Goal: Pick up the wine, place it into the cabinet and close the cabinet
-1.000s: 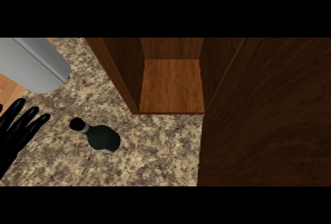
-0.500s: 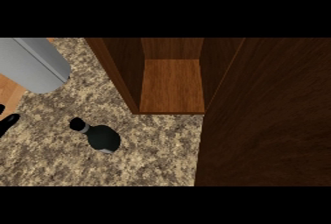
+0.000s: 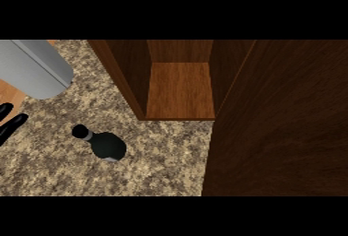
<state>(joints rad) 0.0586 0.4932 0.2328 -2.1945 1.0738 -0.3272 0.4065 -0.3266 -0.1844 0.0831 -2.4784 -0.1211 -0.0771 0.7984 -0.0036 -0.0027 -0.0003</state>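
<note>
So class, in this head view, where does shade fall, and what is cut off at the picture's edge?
Head view: the cabinet is dim on its side walls, its shelf floor brighter; the wine bottle reads as a dark shape on the speckled counter; only the left hand fingers show, cut by the left edge.

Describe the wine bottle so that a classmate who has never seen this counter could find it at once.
Start at the open wooden cabinet on the speckled stone counter. Look down and to its left: the wine bottle stands alone on the stone. It is the only small black thing there, with a narrow neck and round body.
</note>
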